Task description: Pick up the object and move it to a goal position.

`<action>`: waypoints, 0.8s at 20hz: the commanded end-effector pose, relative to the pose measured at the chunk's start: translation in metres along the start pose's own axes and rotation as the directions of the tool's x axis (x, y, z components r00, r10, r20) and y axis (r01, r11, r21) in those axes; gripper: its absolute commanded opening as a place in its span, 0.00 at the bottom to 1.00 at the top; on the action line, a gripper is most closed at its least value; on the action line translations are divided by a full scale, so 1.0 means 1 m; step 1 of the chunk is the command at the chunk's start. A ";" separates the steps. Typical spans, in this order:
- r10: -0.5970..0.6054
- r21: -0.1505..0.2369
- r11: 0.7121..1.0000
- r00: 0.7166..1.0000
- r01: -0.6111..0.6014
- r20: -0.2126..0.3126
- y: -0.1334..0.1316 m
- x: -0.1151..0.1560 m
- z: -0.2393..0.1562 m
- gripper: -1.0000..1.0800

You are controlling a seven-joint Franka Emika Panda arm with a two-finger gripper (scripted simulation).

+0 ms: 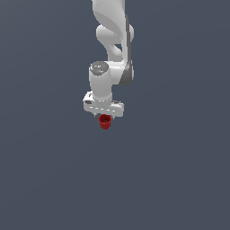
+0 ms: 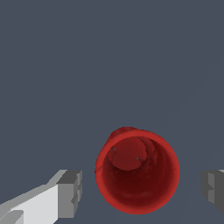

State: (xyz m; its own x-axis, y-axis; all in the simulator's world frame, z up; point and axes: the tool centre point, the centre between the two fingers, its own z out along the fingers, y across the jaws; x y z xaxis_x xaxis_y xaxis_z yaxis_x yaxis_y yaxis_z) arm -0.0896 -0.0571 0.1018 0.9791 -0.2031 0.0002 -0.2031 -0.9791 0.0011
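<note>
I've got the white Panda arm hanging over a plain dark grey-blue surface, with its white two-finger gripper directly above the small dark-red cup-like cylinder.

In the wrist view I'm looking straight down into the dark-red cup: open mouth up, upright or close to it, floor of the cup visible inside. The grey finger pads sit on either side of it with clear gaps on both sides, so the jaws are spread and touch nothing. The cup looks roughly between them, maybe a bit nearer one pad (hard to be sure, the far pad is cut by the frame edge).

In the exterior view the cup peeks out just under the gripper body; I cannot tell whether it rests on the surface or how far the fingertips have dropped along its wall. No goal marker visible in either view.

Risks, my read:
- Uneven closing: the nearer pad hits first and shoves or tips the cup.
- Closing too high catches only the rim, and the cup could slip out on lift.
- It's round and narrow, so an off-centre squeeze could squirt it sideways.
- Descending further while misaligned could land a fingertip on the rim.
</note>
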 end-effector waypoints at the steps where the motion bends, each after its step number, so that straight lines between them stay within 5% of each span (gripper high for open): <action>1: 0.012 0.001 1.000 1.000 -0.012 0.000 0.002 -0.005 0.003 0.96; 16: 0.015 0.001 1.000 1.000 -0.015 0.000 0.002 -0.007 0.038 0.96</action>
State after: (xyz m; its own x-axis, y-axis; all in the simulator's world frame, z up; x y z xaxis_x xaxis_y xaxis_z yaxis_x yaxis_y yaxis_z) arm -0.0968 -0.0581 0.0715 0.9761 -0.2175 0.0001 -0.2175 -0.9761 0.0003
